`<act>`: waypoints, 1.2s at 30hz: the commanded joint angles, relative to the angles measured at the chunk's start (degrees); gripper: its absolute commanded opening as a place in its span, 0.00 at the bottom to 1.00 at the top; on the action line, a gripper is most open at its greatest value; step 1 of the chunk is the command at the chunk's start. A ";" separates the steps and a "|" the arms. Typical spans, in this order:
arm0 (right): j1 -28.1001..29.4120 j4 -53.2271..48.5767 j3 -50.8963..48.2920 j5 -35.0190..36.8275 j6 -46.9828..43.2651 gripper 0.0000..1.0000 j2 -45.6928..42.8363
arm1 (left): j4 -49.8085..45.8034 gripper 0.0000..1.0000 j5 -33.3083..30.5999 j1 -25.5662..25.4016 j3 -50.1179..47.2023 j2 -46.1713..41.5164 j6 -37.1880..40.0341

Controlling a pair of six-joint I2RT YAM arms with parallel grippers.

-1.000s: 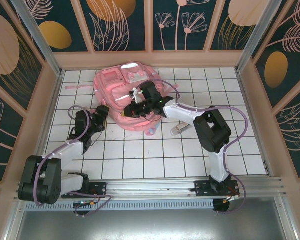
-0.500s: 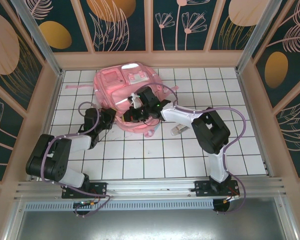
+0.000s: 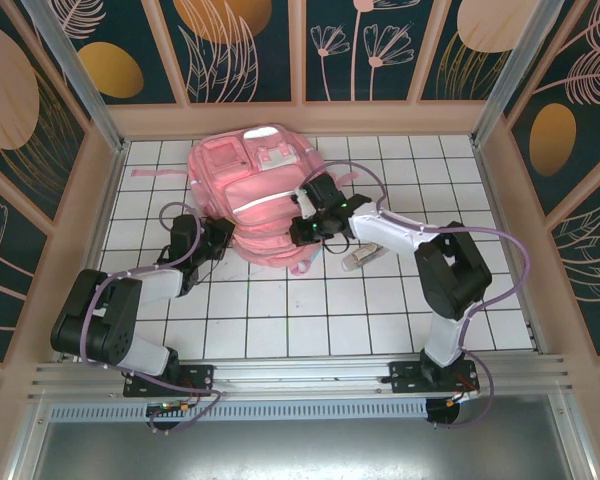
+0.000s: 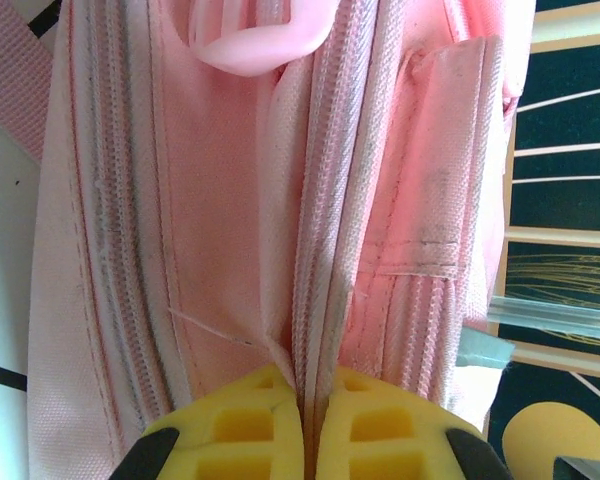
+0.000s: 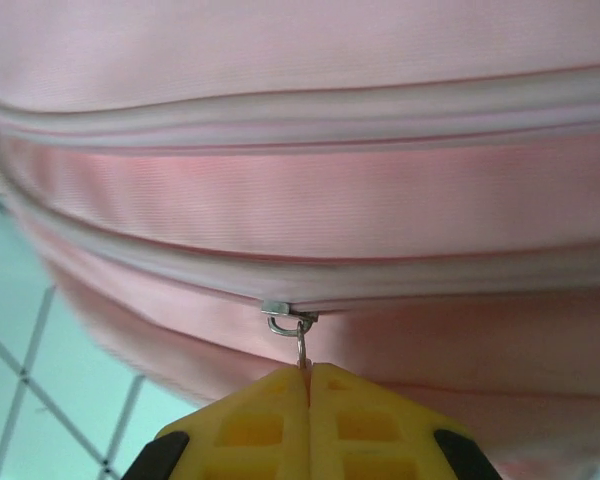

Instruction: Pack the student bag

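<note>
The student bag [image 3: 248, 185], a large pink backpack with a silver stripe, lies at the back of the tiled table. My left gripper [image 3: 220, 233] is at its left near edge. In the left wrist view the yellow pads [image 4: 250, 425] of this gripper [image 4: 305, 388] are shut on a fold of the bag's zipper seam [image 4: 325, 250]. My right gripper [image 3: 306, 229] is at the bag's right near side. Its pads are shut on the metal pull ring hanging from the zipper slider [image 5: 288, 316], close under the bag's fabric [image 5: 300, 200]; the gripper [image 5: 308, 374] fills the bottom edge.
A small pale object [image 3: 358, 259] lies on the tiles just right of the bag, under the right arm. A pink strap [image 3: 145, 175] trails left from the bag. Wooden walls close in the table on three sides.
My left gripper reached the bag's left edge and shut on the seam. My right gripper slid rightward and nearer along the bag, still holding the zipper pull.
</note>
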 commanded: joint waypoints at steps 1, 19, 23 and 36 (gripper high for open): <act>-3.40 -12.17 -0.67 12.33 -5.48 0.00 -1.11 | 0.25 0.00 -0.89 1.08 2.98 -3.24 3.12; -7.98 -3.44 0.40 4.93 -2.17 0.00 -1.85 | -5.74 0.00 0.89 7.69 9.75 1.12 11.66; -2.76 5.09 -4.41 -7.89 4.58 0.00 -4.95 | -4.46 0.08 2.10 9.41 17.25 8.44 13.57; 5.85 21.81 9.01 -19.09 13.27 0.00 7.36 | -28.39 0.90 -7.69 9.69 34.33 4.91 23.54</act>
